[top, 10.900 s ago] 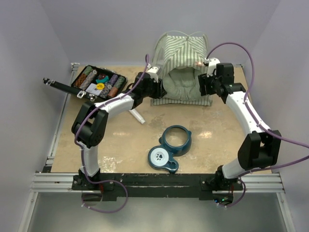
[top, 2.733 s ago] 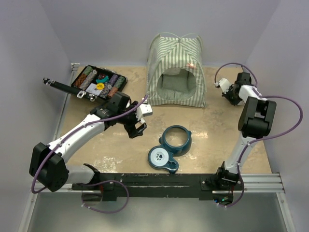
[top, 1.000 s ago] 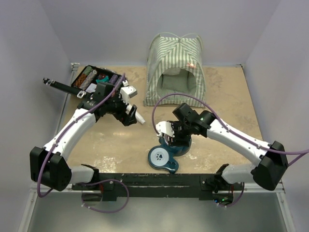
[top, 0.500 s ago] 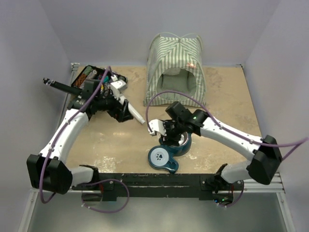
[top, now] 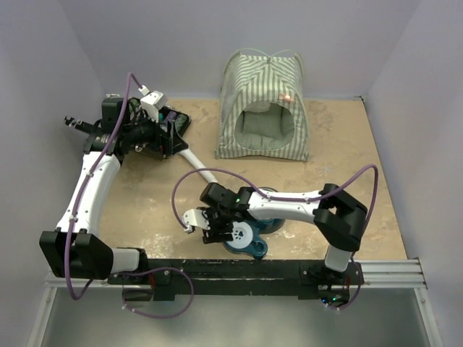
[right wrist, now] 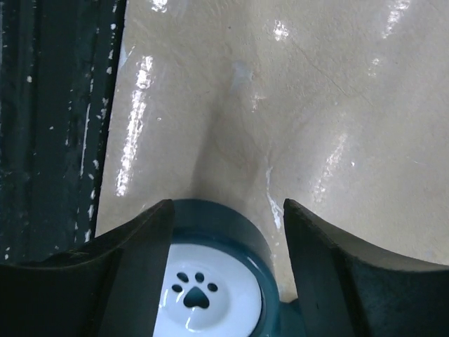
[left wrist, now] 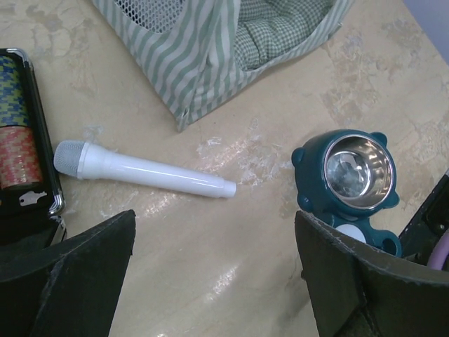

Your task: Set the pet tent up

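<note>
The pet tent (top: 264,79) stands upright at the back of the table, with green-and-white stripes and its arched doorway facing me. Its near corner (left wrist: 203,63) shows in the left wrist view, with a green checked cushion (left wrist: 280,28) inside. My left gripper (top: 168,130) hovers open at the back left, just left of the tent, with nothing between its fingers (left wrist: 84,267). My right gripper (right wrist: 228,239) is open low at the table's front, its fingers on either side of the white paw-print bowl (right wrist: 200,295).
A teal double bowl stand (top: 269,223) sits front centre, its steel bowl (left wrist: 354,168) empty. A white microphone (left wrist: 144,168) lies between the tent and a black tray (left wrist: 43,151) of coloured chips at the back left. The dark base rail (right wrist: 56,105) runs along the near edge.
My left arm has swung back and left, over the tray. My right gripper has moved toward the near edge and left, down around the stand's paw-print bowl end. The tent has been set upright.
</note>
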### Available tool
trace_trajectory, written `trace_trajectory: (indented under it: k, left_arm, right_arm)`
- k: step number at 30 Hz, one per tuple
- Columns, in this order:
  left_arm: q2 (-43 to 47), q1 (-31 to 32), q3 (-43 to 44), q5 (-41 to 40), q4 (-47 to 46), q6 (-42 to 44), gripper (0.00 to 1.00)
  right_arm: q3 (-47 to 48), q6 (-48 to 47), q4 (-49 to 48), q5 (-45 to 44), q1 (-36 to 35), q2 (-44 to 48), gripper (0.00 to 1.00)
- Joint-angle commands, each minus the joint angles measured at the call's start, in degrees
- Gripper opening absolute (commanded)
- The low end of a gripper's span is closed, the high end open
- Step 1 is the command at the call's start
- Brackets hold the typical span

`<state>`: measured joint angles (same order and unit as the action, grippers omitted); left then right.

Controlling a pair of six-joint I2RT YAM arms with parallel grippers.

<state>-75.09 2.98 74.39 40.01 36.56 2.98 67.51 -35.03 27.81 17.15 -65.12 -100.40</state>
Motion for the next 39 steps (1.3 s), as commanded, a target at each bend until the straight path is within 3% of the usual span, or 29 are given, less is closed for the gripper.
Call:
trace_trajectory:
  k: [1,6,9,11,16,22,29,32,39]
  left_arm:
    - [1.2,-1.1,1.4,-0.5,-3.1,-4.4,1.0]
    - [0.5,-1.1,0.1,1.1,-5.3,-5.8,1.0]
    - [-0.1,-1.1,0.1,1.9,-6.2,-6.0,1.0]
    - [-0.8,-1.1,0.1,2.4,-6.8,-6.1,1.0]
    - [-2.3,-1.1,0.4,3.8,-8.0,-6.8,1.0]
    - [-3.7,-1.1,0.8,5.9,-8.8,-6.9,0.99]
    - [-6.0,-1.0,6.3,5.3,-0.4,1.2,0.99]
    - [-7.0,-1.0,9.6,2.5,3.9,6.0,0.99]
    - [-13.1,-0.7,24.6,-9.2,13.3,13.2,1.0]
  right_arm:
    - [0.1,2.6,-4.5,-5.0,-0.4,-3.9,0.72]
    - [-4.5,1.6,-3.5,-12.0,-0.1,-2.8,0.82]
    - [-8.5,0.1,-0.3,-11.0,2.8,0.2,0.88]
    - [-11.2,-1.2,2.1,-9.4,6.8,3.3,0.93]
    - [-17.8,-8.2,5.8,-11.9,20.3,8.1,0.95]
    - [-17.8,-22.1,12.7,-16.7,35.1,11.3,0.94]
    - [-22.0,-33.0,16.0,-25.9,48.1,16.6,0.95]
    - [-16.7,-32.0,18.8,-21.8,49.7,18.7,0.95]
    - [10.7,-18.3,24.8,-0.7,49.7,18.7,0.95]
